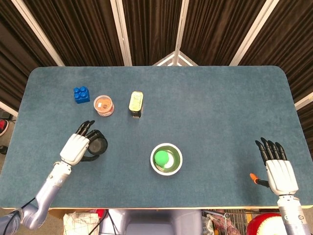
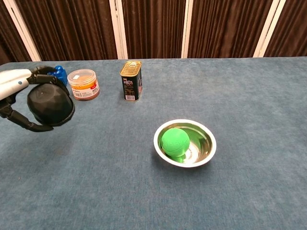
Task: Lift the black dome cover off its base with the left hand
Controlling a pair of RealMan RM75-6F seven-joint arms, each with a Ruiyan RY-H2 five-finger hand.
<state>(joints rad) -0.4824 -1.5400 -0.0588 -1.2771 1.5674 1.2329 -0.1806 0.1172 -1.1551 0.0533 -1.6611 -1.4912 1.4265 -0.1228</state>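
Ball (image 2: pixel 174 140) in bowl (image 2: pixel 208 152), right of dome cover (image 2: pixel 50 104)

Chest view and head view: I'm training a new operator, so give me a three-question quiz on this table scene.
1. True or false: the left hand holds the black cover.
2. What lies in the metal bowl? A) green ball B) blue block C) tin can
3. Fill in: the right hand holds ____.

Key: 1 true; 2 A, the green ball; 3 nothing, its fingers are spread.
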